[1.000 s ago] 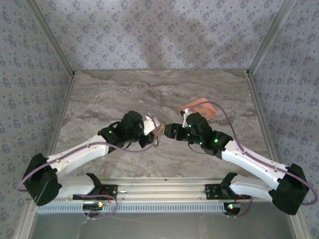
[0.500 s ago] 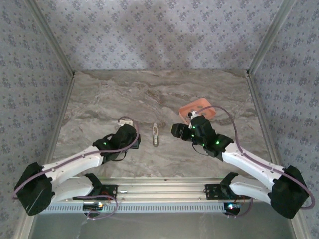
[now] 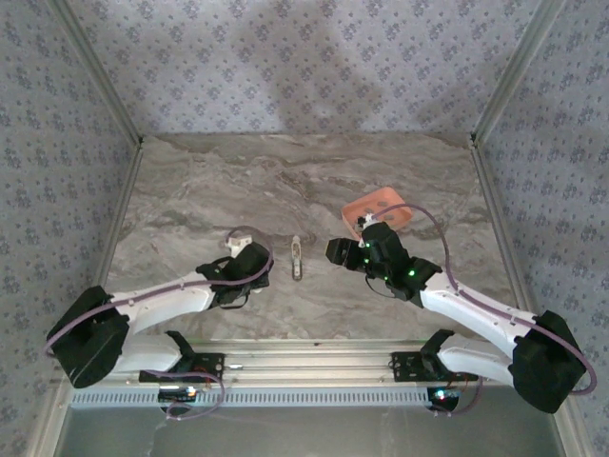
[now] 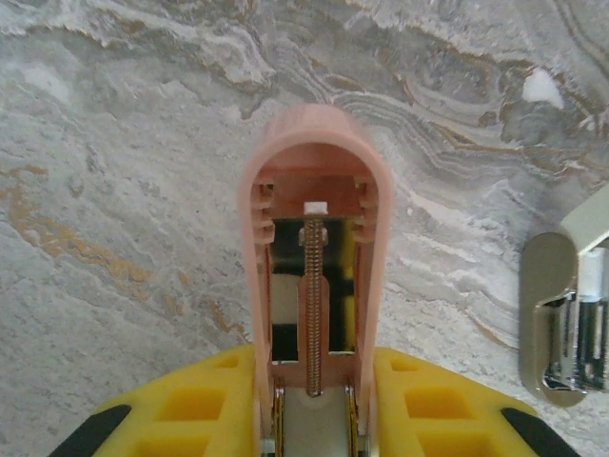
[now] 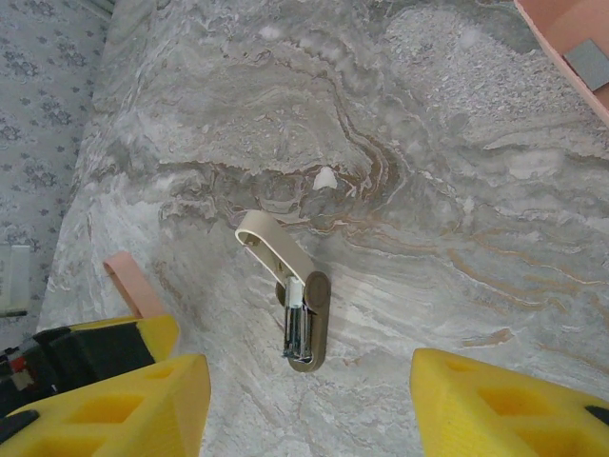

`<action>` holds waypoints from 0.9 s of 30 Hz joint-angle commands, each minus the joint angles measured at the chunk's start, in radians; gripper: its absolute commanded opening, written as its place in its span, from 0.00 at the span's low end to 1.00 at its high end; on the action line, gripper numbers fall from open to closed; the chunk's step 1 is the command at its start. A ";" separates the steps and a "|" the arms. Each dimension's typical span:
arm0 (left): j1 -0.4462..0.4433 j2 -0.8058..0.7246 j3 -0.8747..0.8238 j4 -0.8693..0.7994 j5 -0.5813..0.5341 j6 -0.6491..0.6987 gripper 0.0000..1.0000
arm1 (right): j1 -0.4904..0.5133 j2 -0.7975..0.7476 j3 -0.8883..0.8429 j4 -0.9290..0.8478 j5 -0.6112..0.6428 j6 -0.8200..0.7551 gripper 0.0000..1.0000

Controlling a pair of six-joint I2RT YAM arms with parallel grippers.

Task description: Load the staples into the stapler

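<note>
Table: I see a grey-brown marbled top | walls: blue-grey floral paper behind and beside the table | rail: metal, along table's near edge

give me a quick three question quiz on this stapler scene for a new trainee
1. True or false: the right hand is shut on the beige stapler body.
2. What does the left hand grip? A) a screwdriver B) a pink stapler cover with a spring inside C) nothing
3. Fill in: the grey staple strip lies in the pink ____.

Key: 1 false, it is open and apart from the body, which lies on the table. 2 B. 3 tray.
</note>
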State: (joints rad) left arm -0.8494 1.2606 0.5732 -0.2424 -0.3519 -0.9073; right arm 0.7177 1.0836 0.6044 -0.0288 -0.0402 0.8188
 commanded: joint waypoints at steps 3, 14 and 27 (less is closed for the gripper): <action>-0.012 0.055 0.025 0.030 0.007 -0.006 0.22 | 0.000 0.011 -0.008 0.018 0.004 0.010 0.58; -0.012 0.208 0.149 0.101 0.035 0.132 0.21 | -0.004 0.002 -0.011 0.011 0.010 0.009 0.58; 0.022 0.307 0.210 0.111 0.073 0.180 0.21 | -0.010 -0.034 -0.014 -0.025 0.026 0.007 0.58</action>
State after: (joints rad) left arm -0.8433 1.5661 0.7658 -0.1524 -0.2913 -0.7410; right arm 0.7128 1.0687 0.5999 -0.0280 -0.0391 0.8192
